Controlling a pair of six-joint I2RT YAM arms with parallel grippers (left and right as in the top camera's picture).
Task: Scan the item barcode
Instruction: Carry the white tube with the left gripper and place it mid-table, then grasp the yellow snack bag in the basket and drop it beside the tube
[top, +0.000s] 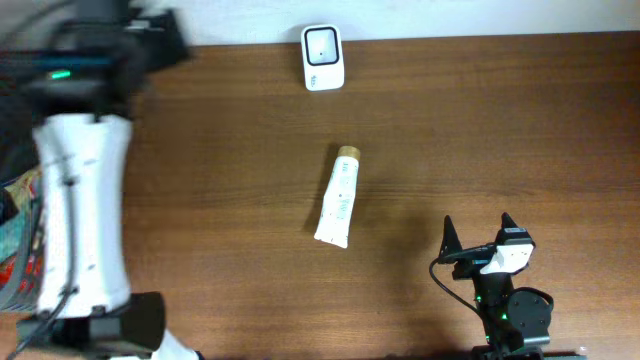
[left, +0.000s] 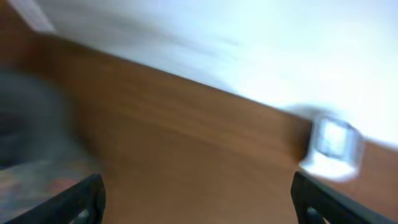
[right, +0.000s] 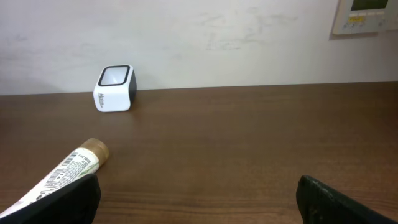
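The item, a white tube (top: 337, 197) with a gold cap, lies flat mid-table, its cap toward the back. The white barcode scanner (top: 323, 57) stands at the back edge by the wall. My left gripper (top: 163, 42) is a motion-blurred dark shape at the back left, far from the tube. In the left wrist view its fingers (left: 81, 198) stand wide apart over bare wood, so the left gripper (left: 199, 202) is open, with the scanner (left: 333, 148) blurred at the right. My right gripper (top: 478, 235) rests open near the front right. In its view the right gripper (right: 199, 202) holds nothing; the tube (right: 62, 174) lies by the left finger and the scanner (right: 115, 88) stands far back.
A grey basket of colourful items sits at the table's left edge beside the left arm's white forearm (top: 80, 200). A wall panel (right: 367, 15) hangs at the upper right of the right wrist view. The white wall borders the table's back edge.
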